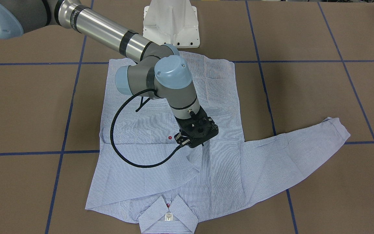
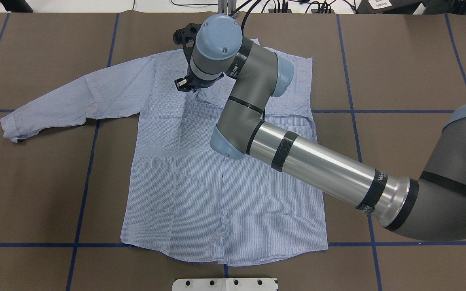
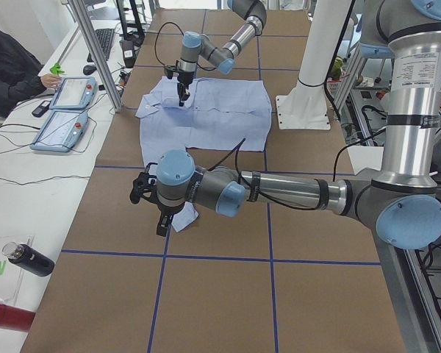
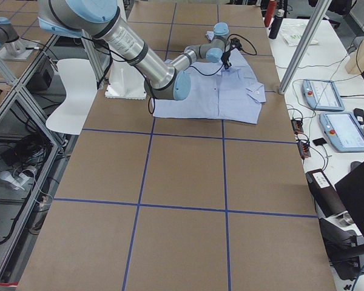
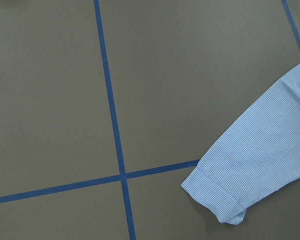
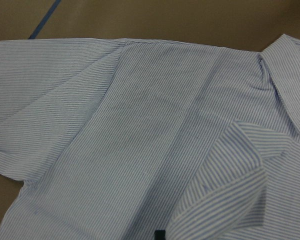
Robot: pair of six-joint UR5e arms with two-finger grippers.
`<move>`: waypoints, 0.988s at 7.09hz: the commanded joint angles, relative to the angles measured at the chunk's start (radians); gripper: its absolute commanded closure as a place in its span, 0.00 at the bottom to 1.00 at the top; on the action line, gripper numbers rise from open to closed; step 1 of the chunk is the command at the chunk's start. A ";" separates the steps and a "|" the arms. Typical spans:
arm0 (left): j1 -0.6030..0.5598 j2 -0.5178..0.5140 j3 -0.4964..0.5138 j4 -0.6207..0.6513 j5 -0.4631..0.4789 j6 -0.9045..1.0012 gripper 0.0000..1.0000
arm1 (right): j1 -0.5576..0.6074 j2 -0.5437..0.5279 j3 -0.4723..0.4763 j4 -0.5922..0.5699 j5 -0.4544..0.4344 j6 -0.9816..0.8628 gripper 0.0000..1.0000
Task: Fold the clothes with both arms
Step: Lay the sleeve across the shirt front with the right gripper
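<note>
The light blue striped shirt [image 1: 213,169] lies flat on the brown table, collar [image 1: 168,216] toward the far side from the robot. One sleeve is folded across the chest, its cuff [image 6: 235,170] puffed up a little. My right gripper [image 1: 181,139] [image 2: 181,83] pinches that cuff, fingers nearly shut, with cloth between them. The other sleeve stretches out sideways, ending in its cuff [image 5: 225,200] [image 2: 14,127]. In the exterior left view my left gripper [image 3: 159,219] hangs above that cuff; I cannot tell whether it is open or shut.
Blue tape lines [image 2: 91,161] grid the table. The white pedestal base [image 1: 170,22] stands at the robot's edge beside the shirt hem. A side bench holds control tablets [image 3: 66,110] and bottles [image 3: 29,261], with a seated person [image 3: 7,66] beside it.
</note>
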 commanded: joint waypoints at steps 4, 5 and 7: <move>0.000 0.009 0.008 0.001 0.000 0.005 0.01 | -0.096 0.040 -0.032 0.003 -0.157 0.005 0.18; 0.000 0.006 0.015 0.001 0.000 0.005 0.01 | -0.107 0.041 -0.033 0.003 -0.180 0.009 0.04; 0.000 0.005 0.015 0.001 0.000 0.005 0.01 | -0.108 0.050 -0.043 0.003 -0.184 0.011 0.03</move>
